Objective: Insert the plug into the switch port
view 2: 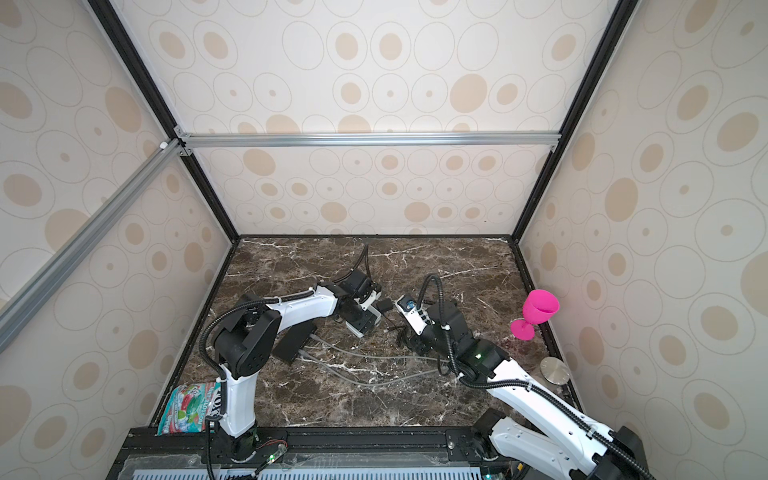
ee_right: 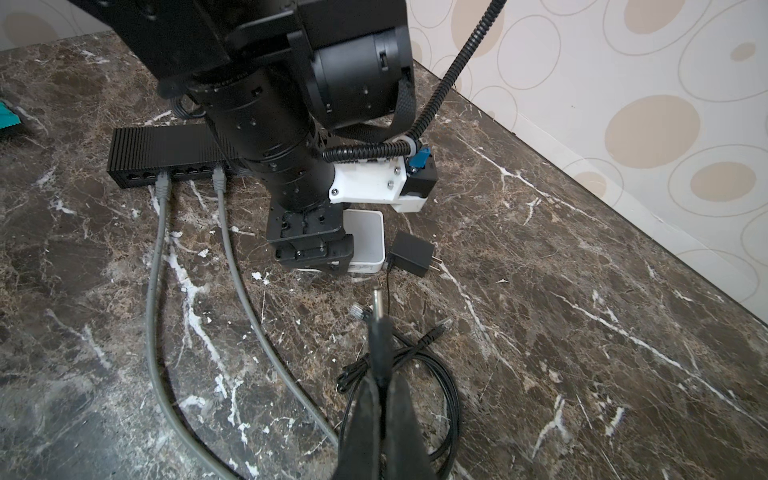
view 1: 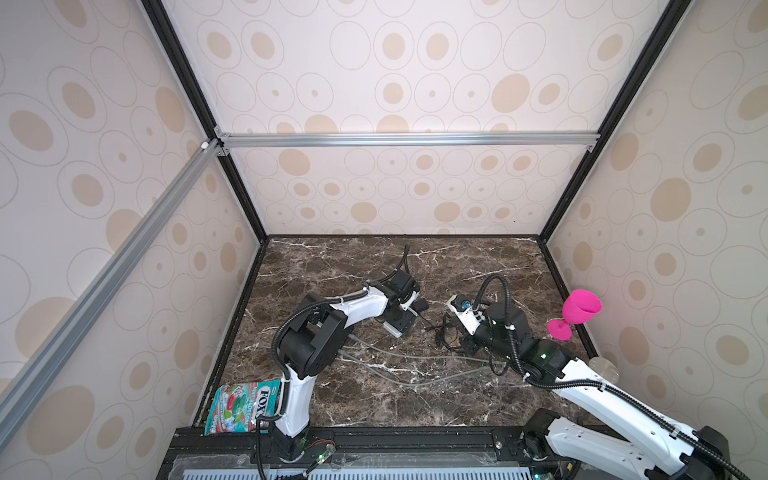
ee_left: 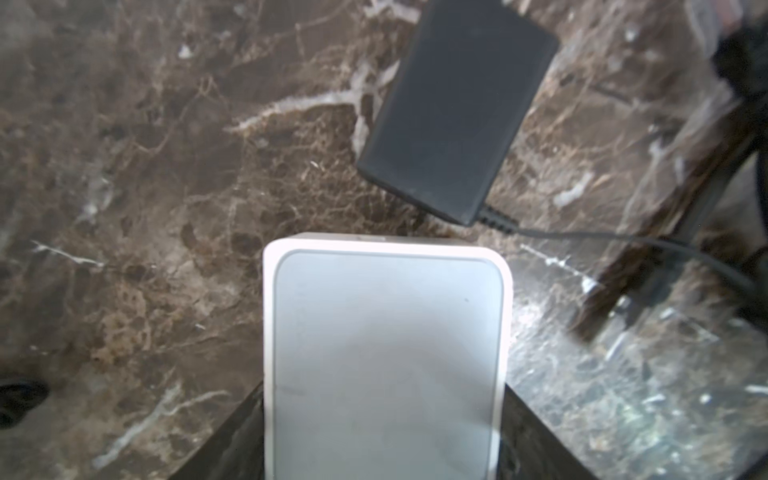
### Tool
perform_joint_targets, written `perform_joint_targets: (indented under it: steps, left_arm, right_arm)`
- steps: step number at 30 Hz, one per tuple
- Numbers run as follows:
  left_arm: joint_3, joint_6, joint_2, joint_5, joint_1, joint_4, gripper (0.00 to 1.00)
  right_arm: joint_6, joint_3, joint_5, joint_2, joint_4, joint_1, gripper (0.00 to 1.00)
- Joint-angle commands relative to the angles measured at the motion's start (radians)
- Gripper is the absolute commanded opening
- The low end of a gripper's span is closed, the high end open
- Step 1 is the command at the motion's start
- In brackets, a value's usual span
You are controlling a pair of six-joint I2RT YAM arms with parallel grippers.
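1. Plug [ee_right: 377,320]: a black barrel connector with a bare metal tip, pinched in the clenched right gripper [ee_right: 380,384] and raised above the marble table [ee_right: 582,332]. The tip points towards the white box [ee_right: 365,241] but stands apart from it.
2. Thin black cable [ee_right: 446,386]: lies in loose coils on the table beneath the plug.
3. White box: rests on the table in the middle of the workspace. In the left wrist view the left gripper [ee_left: 383,388] straddles it, with one dark finger against each side. Whether those fingers press the box or merely flank it cannot be told.
4. Black power adapter [ee_left: 453,108]: lies flat just beside the white box, its two prongs turned away from it.
5. Black multi-port unit [ee_right: 166,153]: lies partly under the left arm, with two grey cables [ee_right: 160,232] seated in its front row of sockets and trailing across the table.
6. Surroundings, in a top view: a pink goblet [view 1: 579,309] tilted at the right table edge and a sweet packet [view 1: 241,407] at the near left corner.
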Motion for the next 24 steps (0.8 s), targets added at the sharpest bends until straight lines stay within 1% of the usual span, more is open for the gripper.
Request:
perform_joint_targets:
  steps: [1, 2, 3, 4, 5, 6, 10, 11, 12, 14, 17, 19, 21, 22, 23, 24]
  left_arm:
    - [0.008, 0.023, -0.006, -0.005, 0.005, -0.05, 0.6]
    - [0.01, 0.039, -0.003, 0.009, 0.004, -0.054, 0.5]
    - [0.011, 0.055, -0.004, 0.023, 0.004, -0.06, 0.42]
    - [0.013, 0.083, -0.003, 0.033, 0.004, -0.066, 0.34]
    - [0.012, 0.115, -0.008, 0.04, 0.007, -0.073, 0.29]
    - [0.013, 0.148, -0.013, 0.047, 0.01, -0.079, 0.27]
    - [0.011, 0.342, -0.066, 0.073, 0.04, -0.099, 0.24]
    - [0.0, 0.411, -0.093, 0.084, 0.052, -0.088, 0.28]
    - [-0.015, 0.453, -0.118, 0.08, 0.061, -0.065, 0.3]
    - [-0.008, 0.492, -0.146, 0.104, 0.097, -0.057, 0.37]
    - [0.073, 0.474, -0.13, 0.16, 0.141, -0.135, 0.49]
    - [0.057, 0.45, -0.147, 0.169, 0.141, -0.119, 0.6]
    - [0.015, 0.416, -0.187, 0.211, 0.128, -0.071, 0.69]
    - [-0.011, 0.385, -0.21, 0.216, 0.108, -0.032, 0.74]
    - [-0.031, 0.356, -0.231, 0.22, 0.084, -0.001, 0.77]
    - [-0.044, 0.327, -0.243, 0.217, 0.057, 0.023, 0.78]
  right_arm:
    - [0.004, -0.01, -0.011, -0.016, 0.01, -0.005, 0.0]
    - [0.004, -0.01, -0.011, -0.017, 0.01, -0.006, 0.0]
    - [0.003, -0.011, -0.011, -0.017, 0.01, -0.006, 0.0]
    - [0.004, -0.009, -0.011, -0.019, 0.008, -0.006, 0.0]
    - [0.002, -0.011, -0.011, -0.02, 0.007, -0.005, 0.0]
    - [0.002, -0.01, -0.011, -0.023, 0.006, -0.006, 0.0]
    - [-0.004, -0.012, -0.016, -0.035, 0.006, -0.006, 0.0]
    - [-0.005, -0.012, -0.017, -0.037, 0.008, -0.006, 0.0]
    - [-0.006, -0.012, -0.019, -0.037, 0.007, -0.006, 0.0]
    - [-0.006, -0.009, -0.016, -0.043, 0.005, -0.005, 0.0]
    - [-0.006, -0.005, 0.004, -0.05, -0.008, -0.005, 0.0]
    - [0.014, 0.0, 0.058, -0.049, -0.025, -0.007, 0.0]
    - [0.053, 0.001, 0.145, -0.048, -0.029, -0.009, 0.0]
    - [0.073, 0.002, 0.17, -0.051, -0.027, -0.019, 0.0]
    - [0.095, 0.007, 0.184, -0.055, -0.031, -0.035, 0.0]
    - [0.12, 0.013, 0.194, -0.057, -0.037, -0.053, 0.0]
